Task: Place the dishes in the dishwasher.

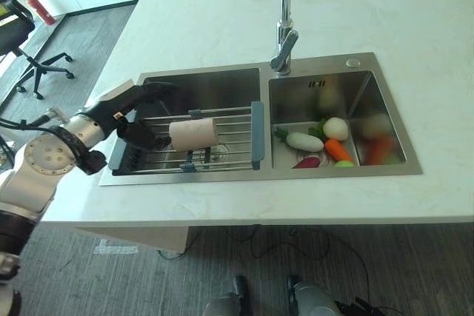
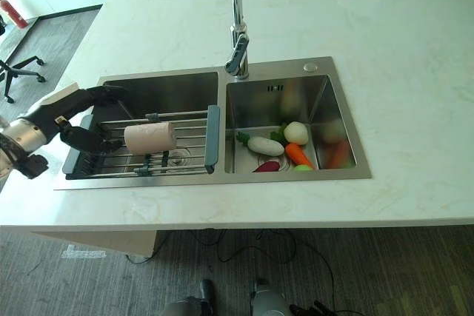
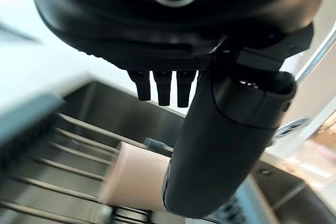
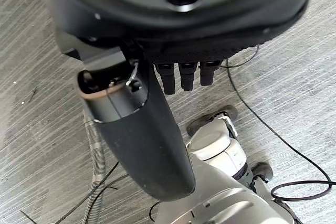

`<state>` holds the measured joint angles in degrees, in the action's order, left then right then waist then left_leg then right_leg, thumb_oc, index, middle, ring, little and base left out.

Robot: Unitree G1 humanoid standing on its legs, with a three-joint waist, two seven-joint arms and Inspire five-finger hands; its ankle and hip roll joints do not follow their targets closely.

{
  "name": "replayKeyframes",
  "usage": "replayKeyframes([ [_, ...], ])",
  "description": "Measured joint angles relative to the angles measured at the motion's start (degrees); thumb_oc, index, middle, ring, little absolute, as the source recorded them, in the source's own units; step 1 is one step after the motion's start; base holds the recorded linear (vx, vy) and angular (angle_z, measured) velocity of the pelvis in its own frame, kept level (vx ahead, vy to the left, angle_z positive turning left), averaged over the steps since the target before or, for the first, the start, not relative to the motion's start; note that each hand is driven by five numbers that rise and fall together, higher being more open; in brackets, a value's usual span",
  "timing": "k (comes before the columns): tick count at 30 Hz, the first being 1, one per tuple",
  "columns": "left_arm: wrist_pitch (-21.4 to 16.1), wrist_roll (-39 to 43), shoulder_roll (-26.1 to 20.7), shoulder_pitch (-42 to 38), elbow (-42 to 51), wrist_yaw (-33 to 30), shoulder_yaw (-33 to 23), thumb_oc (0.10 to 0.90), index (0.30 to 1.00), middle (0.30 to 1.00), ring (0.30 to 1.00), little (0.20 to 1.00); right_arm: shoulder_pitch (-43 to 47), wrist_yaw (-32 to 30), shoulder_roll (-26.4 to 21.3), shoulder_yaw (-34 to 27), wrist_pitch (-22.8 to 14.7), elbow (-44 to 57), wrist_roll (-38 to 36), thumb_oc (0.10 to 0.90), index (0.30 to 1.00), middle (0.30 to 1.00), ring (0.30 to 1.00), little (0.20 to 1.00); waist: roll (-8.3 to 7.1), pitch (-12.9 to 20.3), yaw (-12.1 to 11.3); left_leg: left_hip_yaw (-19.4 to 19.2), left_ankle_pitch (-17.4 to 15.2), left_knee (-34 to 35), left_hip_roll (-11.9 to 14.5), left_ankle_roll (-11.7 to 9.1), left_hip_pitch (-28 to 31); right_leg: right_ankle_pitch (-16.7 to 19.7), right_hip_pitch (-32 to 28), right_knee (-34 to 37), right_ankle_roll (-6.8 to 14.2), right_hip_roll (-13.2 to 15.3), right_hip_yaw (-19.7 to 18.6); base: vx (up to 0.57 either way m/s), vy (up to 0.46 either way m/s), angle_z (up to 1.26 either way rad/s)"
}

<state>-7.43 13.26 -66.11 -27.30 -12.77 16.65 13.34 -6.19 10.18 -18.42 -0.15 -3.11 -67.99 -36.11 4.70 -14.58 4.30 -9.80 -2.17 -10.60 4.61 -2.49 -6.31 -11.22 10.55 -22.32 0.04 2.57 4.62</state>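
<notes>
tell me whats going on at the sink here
The robot's left hand is reaching over the drying rack that spans the left basin of the sink, with fingers and thumb spread just short of a pale pink cup lying on its side on the rack bars. The grip does not look closed yet. The right basin holds toy vegetables. The right hand hangs open down near the floor.

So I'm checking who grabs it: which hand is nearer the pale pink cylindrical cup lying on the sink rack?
Left. The left hand is right beside the pale pink cylindrical cup; the right hand hangs over the floor.
</notes>
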Motion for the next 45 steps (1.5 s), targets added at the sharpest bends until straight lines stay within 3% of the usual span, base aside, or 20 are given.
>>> replayKeyframes([
  [8, 2.35, -0.25, 0.09, 1.5, 2.01, 0.82, 0.0, 0.8, 0.9, 0.9, 0.9, 0.9, -0.1, -0.23, -0.11, -0.11, 0.06, 0.16, 0.03, 0.8, 0.9, 0.9, 0.9, 0.9, -0.04, -0.17, 0.44, -1.04, -0.01, 0.65, 0.15, -0.01, 0.78, -0.21, 0.09, 0.01, 0.36, -0.29, -0.94, 0.01, -0.003, -0.06],
  [25, 2.13, -9.76, 0.09, 1.09, 2.0, -1.14, -0.01, 0.8, 0.9, 0.9, 0.9, 0.9, 0.2, -0.11, -1.84, -0.14, 1.19, 4.32, 0.0, 0.8, 0.9, 0.9, 0.9, 0.9, 0.43, -6.94, 2.25, -2.76, -0.32, 0.7, 0.08, 0.11, -0.98, 0.34, 3.0, -0.65, 0.22, -0.44, -2.66, 0.0, 0.006, -0.04],
  [37, 0.99, -20.98, -1.68, -6.04, -0.05, -9.63, 2.95, 0.8, 0.9, 0.9, 0.9, 0.9, 4.2, 1.05, -4.1, 1.63, 1.47, 12.47, -0.23, 0.8, 0.9, 0.9, 0.9, 0.9, 1.09, -13.58, 3.5, -2.66, -0.19, -0.18, -0.25, 0.31, -3.58, 1.27, 5.26, -1.11, 0.37, -0.29, -2.82, -0.01, 0.009, -0.02],
  [45, 1.41, -23.17, -1.74, -6.43, -0.65, -11.44, 4.31, 0.8, 0.9, 0.9, 0.9, 0.9, 4.66, 1.05, -4.65, 1.71, 2.03, 13.12, -1.14, 0.8, 0.9, 0.9, 0.9, 0.9, 1.06, -14.02, 3.25, -2.43, -0.08, -0.18, -0.57, 0.48, -3.55, 1.52, 4.92, -0.81, 0.29, 0.07, -2.63, 0.0, 0.0, 0.0],
])
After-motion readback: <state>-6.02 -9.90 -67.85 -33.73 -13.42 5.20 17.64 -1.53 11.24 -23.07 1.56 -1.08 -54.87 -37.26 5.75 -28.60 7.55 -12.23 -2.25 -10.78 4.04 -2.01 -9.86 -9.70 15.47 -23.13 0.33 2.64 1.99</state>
